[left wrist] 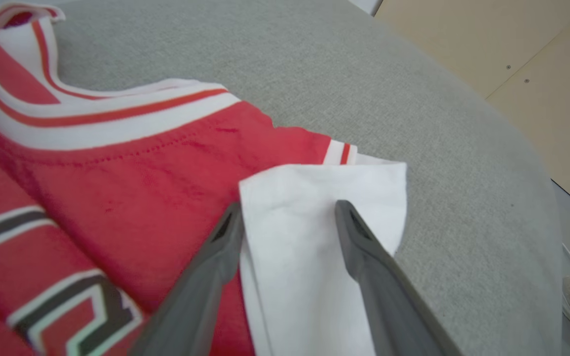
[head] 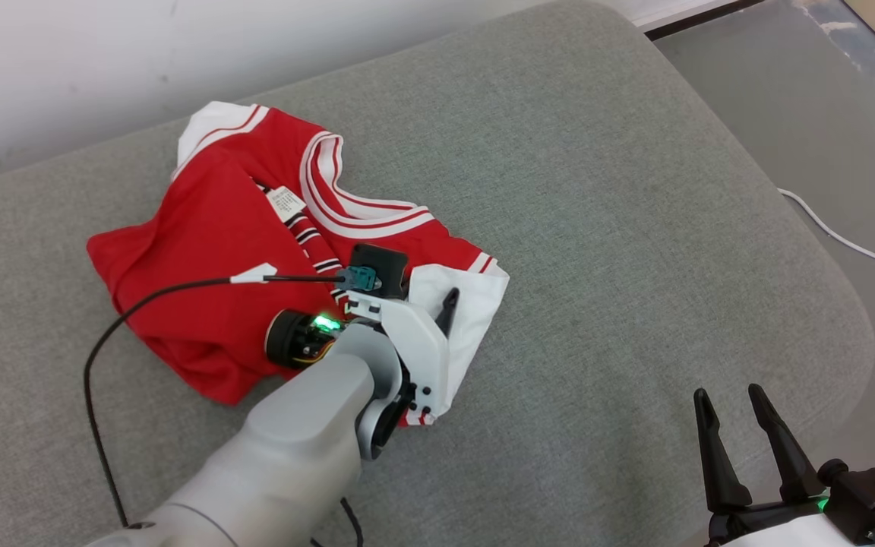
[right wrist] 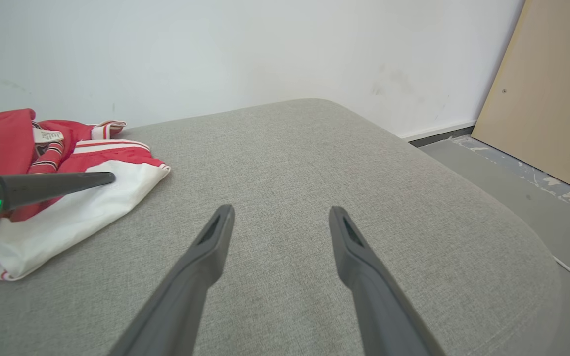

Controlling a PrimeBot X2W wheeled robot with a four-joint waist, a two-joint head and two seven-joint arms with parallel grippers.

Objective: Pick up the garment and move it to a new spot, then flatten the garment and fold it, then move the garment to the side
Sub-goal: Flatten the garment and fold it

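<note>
Where it lies crumpled on the left half of the grey cushion [head: 597, 228], the red jersey [head: 210, 251] runs its long axis roughly left to right, its striped collar [head: 316, 182] turned toward the wall and its white sleeve [head: 475, 304] pointing right. The left gripper [left wrist: 287, 212] straddles that sleeve with its fingers apart. The right gripper [head: 729, 395] hangs over bare cushion, fingers spread wide.

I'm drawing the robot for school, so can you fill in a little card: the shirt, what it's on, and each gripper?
garment: red shirt, white trim, crumpled
lies on: grey cushion
left gripper: open, fingers astride the white sleeve
right gripper: open, holding nothing, over bare cushion
folded: not yet
</note>
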